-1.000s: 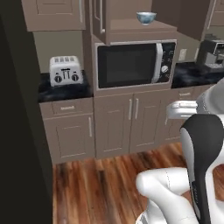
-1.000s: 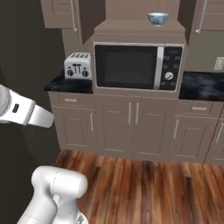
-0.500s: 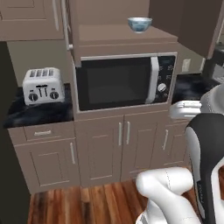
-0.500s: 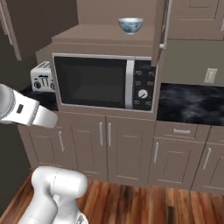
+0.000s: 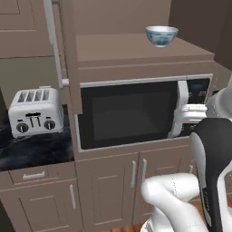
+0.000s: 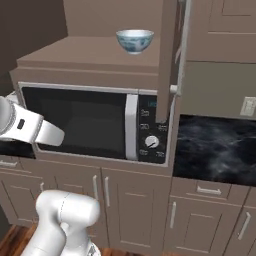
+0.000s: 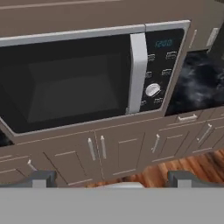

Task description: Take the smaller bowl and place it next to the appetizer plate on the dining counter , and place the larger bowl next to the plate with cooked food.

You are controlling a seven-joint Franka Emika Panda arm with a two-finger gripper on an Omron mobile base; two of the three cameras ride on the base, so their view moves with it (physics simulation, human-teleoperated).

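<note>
Step 1 is reaching the smaller bowl point(image 5: 161, 35) near the microwave point(image 5: 136, 115) shelf's back edge; gripper point(image 7: 111, 177) open, must rise.

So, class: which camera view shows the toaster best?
The left base view: the toaster stands whole on the black counter, slots and knobs facing the camera. The right base and hand views face the microwave instead.
</note>
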